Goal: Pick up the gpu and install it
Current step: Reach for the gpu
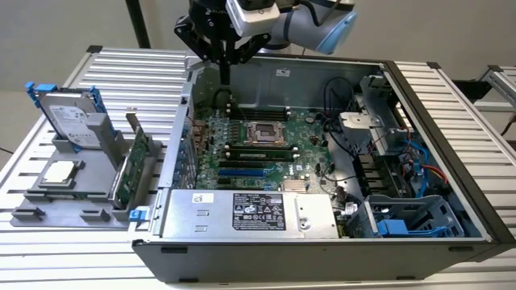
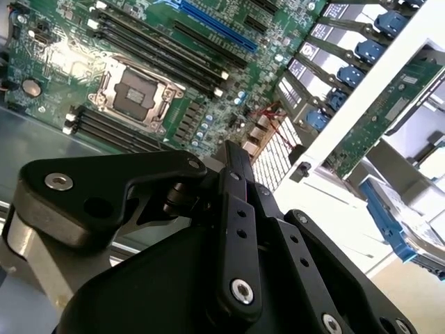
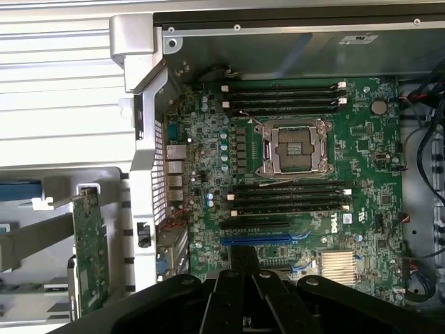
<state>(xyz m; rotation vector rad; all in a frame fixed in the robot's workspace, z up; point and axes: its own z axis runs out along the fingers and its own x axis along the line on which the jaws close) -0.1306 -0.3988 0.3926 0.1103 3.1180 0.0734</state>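
The hand (image 1: 226,77) hangs above the rear of the open case (image 1: 322,257), its fingers pinched narrow together with nothing between them; straight beneath it the motherboard (image 3: 361,160) lies face up, the case resting on its side, so the long blue slot (image 3: 254,241) can take a card pressed in from above. Farther off, beyond the case wall from the hand, the gpu (image 1: 133,169) stands on edge in a grey holder (image 1: 81,202) on the counter (image 1: 451,96), probably to offer its upper edge to a pinch; it is untouched, well apart from the hand.
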